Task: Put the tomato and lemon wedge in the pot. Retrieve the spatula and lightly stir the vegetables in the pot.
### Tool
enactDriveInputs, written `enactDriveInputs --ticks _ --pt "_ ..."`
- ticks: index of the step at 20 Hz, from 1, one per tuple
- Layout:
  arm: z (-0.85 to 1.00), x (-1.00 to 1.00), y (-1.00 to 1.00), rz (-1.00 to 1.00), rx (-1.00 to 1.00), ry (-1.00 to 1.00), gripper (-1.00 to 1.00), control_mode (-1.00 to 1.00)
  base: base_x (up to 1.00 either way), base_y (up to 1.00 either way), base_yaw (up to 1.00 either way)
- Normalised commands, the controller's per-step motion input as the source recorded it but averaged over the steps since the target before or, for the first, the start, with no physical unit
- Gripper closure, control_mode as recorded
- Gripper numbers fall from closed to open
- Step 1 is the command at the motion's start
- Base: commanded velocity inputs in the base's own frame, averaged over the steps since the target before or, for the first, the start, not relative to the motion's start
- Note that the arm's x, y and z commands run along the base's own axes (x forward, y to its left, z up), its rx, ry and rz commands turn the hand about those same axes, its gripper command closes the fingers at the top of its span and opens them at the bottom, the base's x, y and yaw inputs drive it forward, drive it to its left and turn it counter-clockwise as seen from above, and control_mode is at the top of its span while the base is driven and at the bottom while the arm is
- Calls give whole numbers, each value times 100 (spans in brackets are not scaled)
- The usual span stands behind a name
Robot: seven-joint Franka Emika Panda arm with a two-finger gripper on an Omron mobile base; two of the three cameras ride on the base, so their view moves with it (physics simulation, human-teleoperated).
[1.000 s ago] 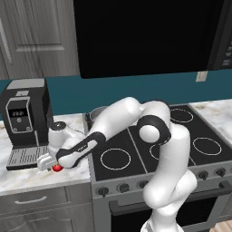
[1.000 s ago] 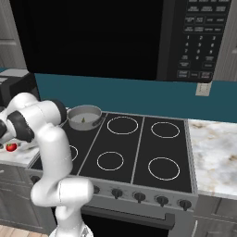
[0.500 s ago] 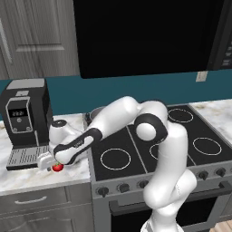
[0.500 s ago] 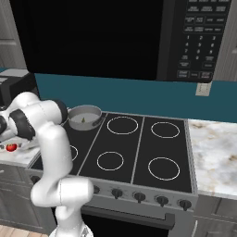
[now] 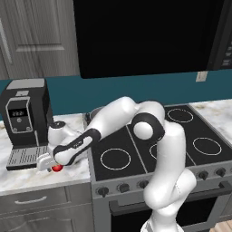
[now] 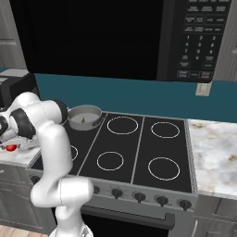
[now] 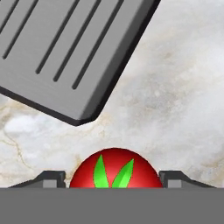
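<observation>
The tomato (image 7: 114, 168), small and red with a green stem top, rests on the marble counter (image 7: 175, 100) just in front of the coffee machine's tray. My gripper (image 7: 114, 180) is lowered over it and open, one fingertip (image 7: 52, 178) close against each side. From the base the tomato (image 5: 57, 168) (image 6: 11, 147) peeks out under the hand (image 5: 49, 161). The grey pot (image 6: 84, 111) stands on the stove's back left burner with the pale lemon wedge (image 6: 83, 120) inside it. The spatula is out of view.
A black coffee machine (image 5: 25, 118) stands on the counter left of the stove; its grey slotted drip tray (image 7: 65, 52) lies just beyond the tomato. The black stovetop (image 6: 139, 148) has white burner rings. A microwave (image 6: 199, 37) hangs above at the right.
The hand has sunk slightly onto the tomato and the fingers have drawn in toward its sides. The tomato has stayed in place.
</observation>
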Motion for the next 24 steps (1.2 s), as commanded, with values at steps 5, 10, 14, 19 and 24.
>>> enactDriveInputs --ticks 5,10,14,19,24 --pt "0 -4 0 0 0 0 100 -100 0 0 0" --pt "36 -41 -8 0 0 -11 100 -100 0 0 0" --pt "71 -48 -20 0 1 -22 100 -100 0 0 0" --pt "69 -45 -39 0 4 -22 100 -100 0 0 0" --pt "55 -3 -59 0 0 -12 100 -100 0 0 0"
